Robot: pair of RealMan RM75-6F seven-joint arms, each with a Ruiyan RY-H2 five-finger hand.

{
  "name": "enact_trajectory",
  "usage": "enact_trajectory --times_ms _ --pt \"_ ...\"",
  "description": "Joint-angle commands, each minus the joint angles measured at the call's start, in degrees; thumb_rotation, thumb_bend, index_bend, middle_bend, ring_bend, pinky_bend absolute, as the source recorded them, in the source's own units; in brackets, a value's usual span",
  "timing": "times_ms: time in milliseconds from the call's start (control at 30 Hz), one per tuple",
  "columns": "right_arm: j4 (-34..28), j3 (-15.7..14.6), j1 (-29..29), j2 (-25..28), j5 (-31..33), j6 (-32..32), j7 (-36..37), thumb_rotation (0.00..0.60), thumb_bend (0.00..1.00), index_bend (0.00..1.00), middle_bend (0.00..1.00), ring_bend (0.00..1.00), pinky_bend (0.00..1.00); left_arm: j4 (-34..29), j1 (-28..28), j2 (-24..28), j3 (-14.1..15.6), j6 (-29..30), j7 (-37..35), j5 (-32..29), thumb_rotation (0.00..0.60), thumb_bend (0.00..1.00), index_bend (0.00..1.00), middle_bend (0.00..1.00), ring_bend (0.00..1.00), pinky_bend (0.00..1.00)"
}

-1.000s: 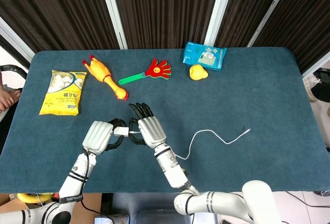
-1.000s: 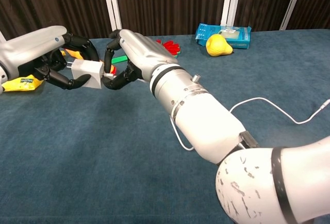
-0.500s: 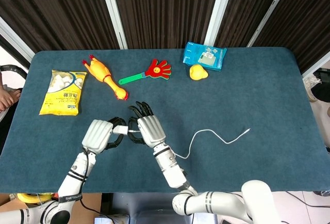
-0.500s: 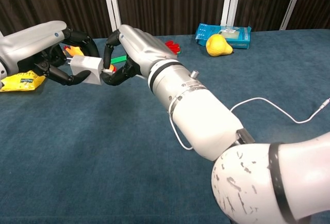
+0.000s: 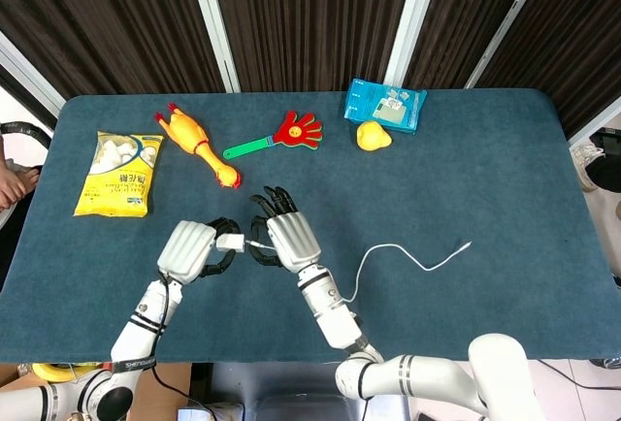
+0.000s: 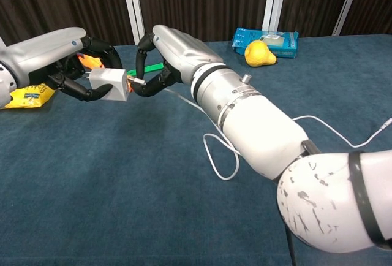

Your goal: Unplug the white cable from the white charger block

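The left hand (image 6: pixel 64 57) wraps its fingers around the white charger block (image 6: pixel 110 84), held above the desk (image 6: pixel 122 174). Just beside the block, the right hand (image 6: pixel 174 48) pinches the plug of the white cable (image 6: pixel 211 152). Both the head and chest views show the cable's far end (image 5: pixel 469 243) lying well away from the block.

white charger block (image 6: pixel 109 84): held off table | white cable (image 5: pixel 408 258): plug end at block, rest trailing on table

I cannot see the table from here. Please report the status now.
Left hand holds white charger block. Right hand pinches white cable plug, apparently just out of block. Nothing in the way.
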Motion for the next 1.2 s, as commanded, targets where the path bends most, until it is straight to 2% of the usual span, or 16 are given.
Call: enact_trajectory --times_ms 33,300,433,633,767,900,1000,1100,1200 --pt "-0.03 -0.31 -0.19 0.64 0.15 -0.27 -0.01 0.600 0.65 0.88 0.26 0.05 0.03 0.76 -0.29 -0.40 -0.13 -0.16 -0.15 -0.11 0.600 0.65 0.74 0.77 1.00 1.00" --pt "-1.18 -1.38 -1.69 4.48 0.46 -0.50 -0.37 0.600 0.65 0.88 0.26 0.05 0.03 3.15 -1.17 -0.66 -1.25 -0.37 -0.77 -0.47 0.600 0.65 0.74 0.77 1.00 1.00" --pt "-1.44 -3.98 -3.67 8.13 0.92 -1.19 -2.26 0.600 0.65 0.88 0.26 0.05 0.03 6.58 -1.61 -1.04 -0.94 -2.50 -2.56 -1.60 0.600 0.65 0.74 0.77 1.00 1.00" --pt "3.94 -8.69 -7.44 12.06 2.31 -3.13 -2.60 0.600 0.65 0.89 0.26 0.06 0.03 15.65 -1.76 -4.82 1.55 -6.60 -6.56 -2.54 0.600 0.62 0.73 0.77 1.00 1.00" --pt "7.66 -9.65 -8.47 13.30 3.96 -4.72 -3.24 0.600 0.65 0.89 0.26 0.06 0.03 20.95 -2.03 -8.01 2.57 -8.08 -8.85 -1.82 0.600 0.61 0.72 0.75 1.00 1.00" --pt "10.87 -10.07 -8.80 13.21 4.87 -6.39 -2.71 0.600 0.65 0.87 0.26 0.06 0.03 23.18 -2.20 -9.49 2.82 -8.26 -9.72 -0.98 0.600 0.60 0.71 0.72 1.00 1.00" --pt "11.62 -10.01 -8.83 13.25 4.92 -7.32 -1.53 0.600 0.65 0.74 0.26 0.06 0.03 23.71 -2.29 -9.74 3.05 -8.66 -9.56 -0.78 0.600 0.59 0.63 0.63 1.00 1.00" --pt "11.16 -9.85 -8.79 13.78 5.67 -8.76 -1.18 0.600 0.63 0.53 0.25 0.05 0.03 23.50 -2.35 -9.44 3.09 -9.35 -10.13 -0.75 0.600 0.53 0.40 0.40 0.99 1.00" --pt "9.02 -9.76 -8.70 15.43 7.47 -10.99 -2.20 0.600 0.58 0.31 0.17 0.01 0.02 22.55 -2.36 -8.64 2.91 -9.78 -11.18 -0.53 0.600 0.50 0.23 0.25 0.97 1.00"
